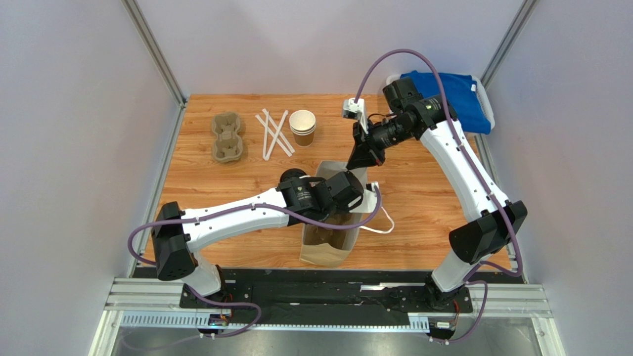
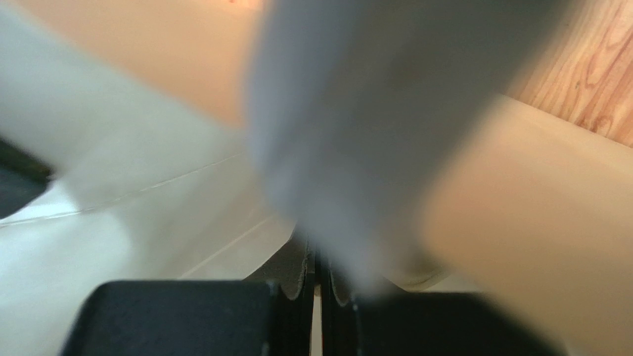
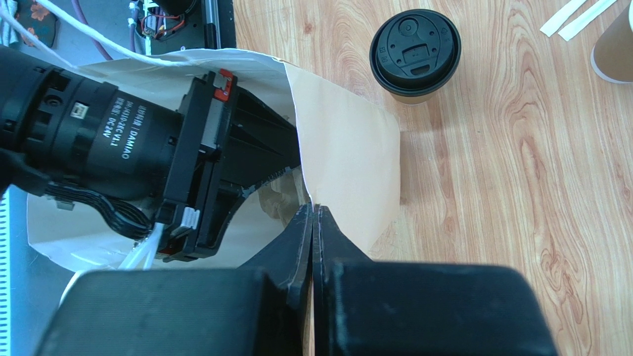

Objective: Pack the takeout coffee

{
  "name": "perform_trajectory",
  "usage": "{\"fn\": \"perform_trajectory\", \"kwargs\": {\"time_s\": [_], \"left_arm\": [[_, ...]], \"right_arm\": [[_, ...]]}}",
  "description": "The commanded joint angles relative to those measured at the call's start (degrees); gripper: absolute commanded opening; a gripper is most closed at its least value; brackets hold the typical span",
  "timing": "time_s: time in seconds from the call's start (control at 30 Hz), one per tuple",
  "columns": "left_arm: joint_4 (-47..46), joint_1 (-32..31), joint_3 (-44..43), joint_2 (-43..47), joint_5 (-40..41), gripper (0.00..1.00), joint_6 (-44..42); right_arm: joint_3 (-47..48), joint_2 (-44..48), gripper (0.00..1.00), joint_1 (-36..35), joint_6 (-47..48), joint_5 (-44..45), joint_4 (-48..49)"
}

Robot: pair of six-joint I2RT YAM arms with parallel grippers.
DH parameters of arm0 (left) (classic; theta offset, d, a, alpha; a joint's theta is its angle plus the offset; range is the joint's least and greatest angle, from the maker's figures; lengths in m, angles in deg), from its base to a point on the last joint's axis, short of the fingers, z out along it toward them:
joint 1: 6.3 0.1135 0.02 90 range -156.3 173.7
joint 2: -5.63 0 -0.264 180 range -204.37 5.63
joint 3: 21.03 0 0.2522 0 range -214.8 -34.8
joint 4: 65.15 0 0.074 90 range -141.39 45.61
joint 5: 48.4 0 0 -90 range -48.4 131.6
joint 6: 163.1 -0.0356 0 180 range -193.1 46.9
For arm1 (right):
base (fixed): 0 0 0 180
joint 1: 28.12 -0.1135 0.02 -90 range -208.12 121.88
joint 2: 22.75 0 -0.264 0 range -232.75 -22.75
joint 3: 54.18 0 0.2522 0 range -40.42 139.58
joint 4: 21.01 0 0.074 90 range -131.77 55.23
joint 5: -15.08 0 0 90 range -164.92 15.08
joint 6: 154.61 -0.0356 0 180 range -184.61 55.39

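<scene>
The brown paper bag [image 1: 327, 248] stands open in the middle of the table. My left gripper [image 1: 355, 194] reaches into its mouth and looks shut on the bag's wall; the left wrist view [image 2: 318, 259] is blurred, with the jaws together and bag paper [image 2: 520, 208] all round. My right gripper [image 1: 362, 165] is shut on the bag's far rim, as the right wrist view [image 3: 312, 209] shows, with the bag [image 3: 349, 148] under it. The takeout coffee [image 3: 414, 53], a brown cup with a black lid, stands upright on the wood just beyond the bag. My left arm partly hides it in the top view.
A stack of lidless brown cups [image 1: 302, 127], several white straws [image 1: 273, 133] and a cardboard cup carrier [image 1: 227, 137] lie at the back left. A blue cloth in a white basket [image 1: 453, 93] sits at the back right. The bag's white handle [image 1: 382, 222] hangs to its right.
</scene>
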Motion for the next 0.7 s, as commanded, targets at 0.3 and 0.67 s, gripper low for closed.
{"fn": "perform_trajectory", "kwargs": {"time_s": [0.3,0.67], "left_arm": [[-1.54,1.6,1.64,-1.52,-5.21,0.0,4.53],[-2.24,3.54,5.25,1.29,-8.38,0.01,6.46]], "right_arm": [[0.45,1.79,0.0,-0.25,1.7,-2.22,0.35],[-0.08,1.53,0.0,0.01,2.31,-2.39,0.26]]}}
